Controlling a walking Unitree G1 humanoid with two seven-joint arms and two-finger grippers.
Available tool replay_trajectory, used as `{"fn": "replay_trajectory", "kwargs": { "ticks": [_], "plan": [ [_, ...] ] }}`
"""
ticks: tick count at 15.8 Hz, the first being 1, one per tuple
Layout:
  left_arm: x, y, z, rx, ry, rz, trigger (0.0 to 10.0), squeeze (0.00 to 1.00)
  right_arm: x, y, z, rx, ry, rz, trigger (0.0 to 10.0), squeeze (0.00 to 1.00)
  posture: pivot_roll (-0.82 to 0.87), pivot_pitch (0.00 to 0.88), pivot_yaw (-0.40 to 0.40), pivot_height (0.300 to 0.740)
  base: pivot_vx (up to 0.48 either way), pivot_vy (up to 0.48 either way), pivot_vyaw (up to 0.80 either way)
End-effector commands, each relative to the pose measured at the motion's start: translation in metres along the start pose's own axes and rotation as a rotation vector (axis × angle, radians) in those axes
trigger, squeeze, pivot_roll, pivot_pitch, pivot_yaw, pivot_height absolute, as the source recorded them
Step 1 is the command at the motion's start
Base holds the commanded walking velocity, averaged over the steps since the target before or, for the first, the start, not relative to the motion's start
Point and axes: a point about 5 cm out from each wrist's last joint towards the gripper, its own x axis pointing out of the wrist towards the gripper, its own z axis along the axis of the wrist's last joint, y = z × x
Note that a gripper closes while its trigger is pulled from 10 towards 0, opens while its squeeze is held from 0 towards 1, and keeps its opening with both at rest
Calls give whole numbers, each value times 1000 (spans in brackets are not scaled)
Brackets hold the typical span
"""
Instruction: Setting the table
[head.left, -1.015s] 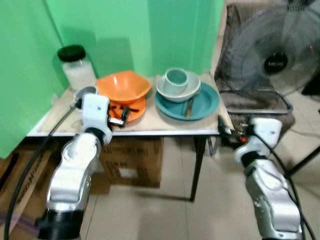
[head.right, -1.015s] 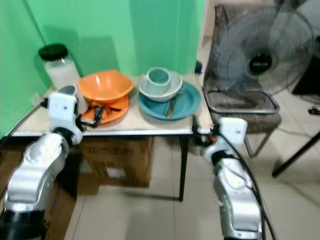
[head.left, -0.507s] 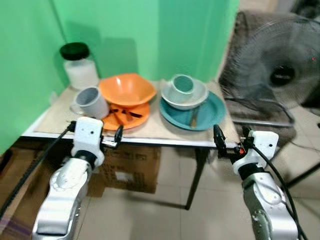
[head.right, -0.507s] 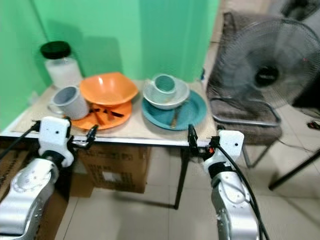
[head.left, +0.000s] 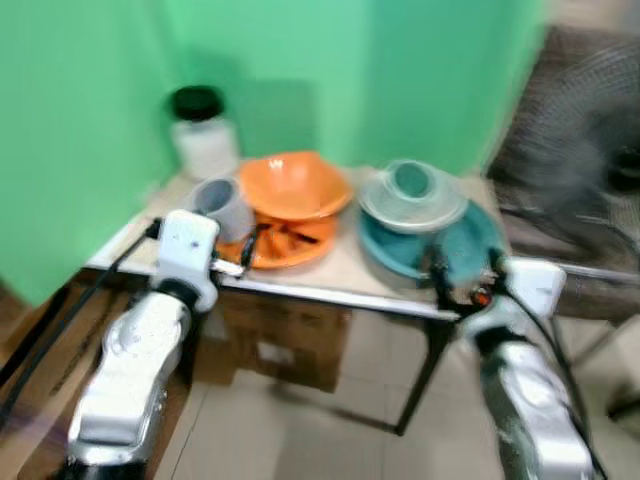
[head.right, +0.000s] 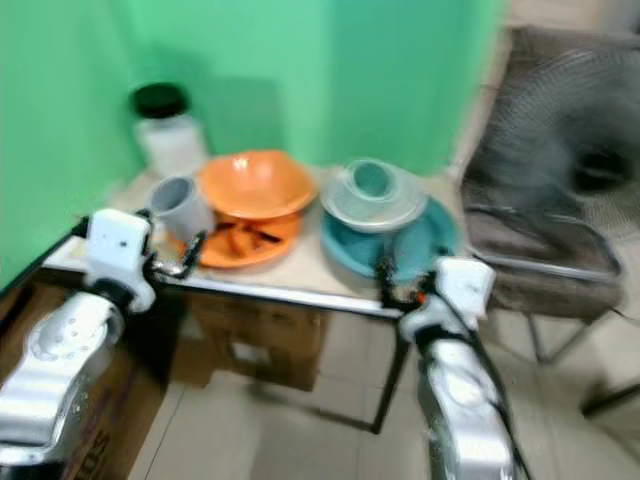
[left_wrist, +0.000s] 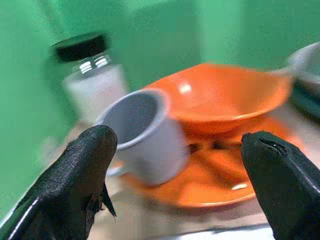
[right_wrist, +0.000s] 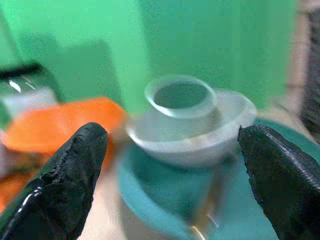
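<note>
Orange bowl (head.left: 295, 185) stacked on orange plate (head.left: 285, 243), grey mug (left_wrist: 145, 136) touching; teal set alongside on worktop (head.left: 330, 285). Left gripper (left_wrist: 180, 192), right gripper (right_wrist: 170, 180) spread wide, empty, at worktop edge. Risk: blurred approach, fingers knocking mug or toppling stack.

Dishes crowd the counter (head.left: 330, 290) back to the green wall. A grey mug (left_wrist: 145, 132) faces the left claw (left_wrist: 185, 185), fingers spread. Bare strip along the front edge.

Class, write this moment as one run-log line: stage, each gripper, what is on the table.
stage: approach | left gripper: open, facing grey mug | right gripper: open, facing teal cup in pale bowl | table: dishes stacked
</note>
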Motion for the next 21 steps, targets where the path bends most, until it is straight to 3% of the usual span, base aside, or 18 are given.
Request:
{"fn": "replay_trajectory", "kwargs": {
  "ticks": [1,8,9,10,13,16,19,20,21],
  "plan": [
    [2,-5,8,-3,-31,-20,10000,0,-1,-10,5,-15,-26,-38,10000,0,79,0,21,740,330,0,0],
    [6,-11,15,39,-68,-52,10000,0,17,-14,19,-29,-62,6,10000,0,93,0,-4,740,343,0,0],
    [7,-13,17,52,-76,-64,10000,0,20,-16,22,-36,-69,15,10000,855,97,0,-10,740,322,0,0],
    [8,-16,21,84,-93,-98,10000,0,28,-17,27,-58,-70,50,10000,1000,101,0,-15,740,0,0,0],
    [10,-25,32,128,-129,-196,10000,0,50,-19,42,-148,-42,168,10000,1000,109,0,-36,740,0,0,0],
    [16,-32,45,170,-163,-330,10000,0,75,-27,48,-289,81,289,10000,1000,113,0,-57,740,0,0,0],
    [17,-41,51,194,-163,-468,10000,0,84,-30,48,-376,214,423,10000,1000,104,0,-63,740,0,0,0],
    [16,-44,53,205,-159,-509,10000,0,88,-26,47,-392,259,464,10000,592,102,0,-62,740,0,0,0],
    [16,-45,53,205,-157,-526,10000,0,90,-23,45,-405,277,491,10000,0,101,0,-63,740,0,0,0]
  ]
}}
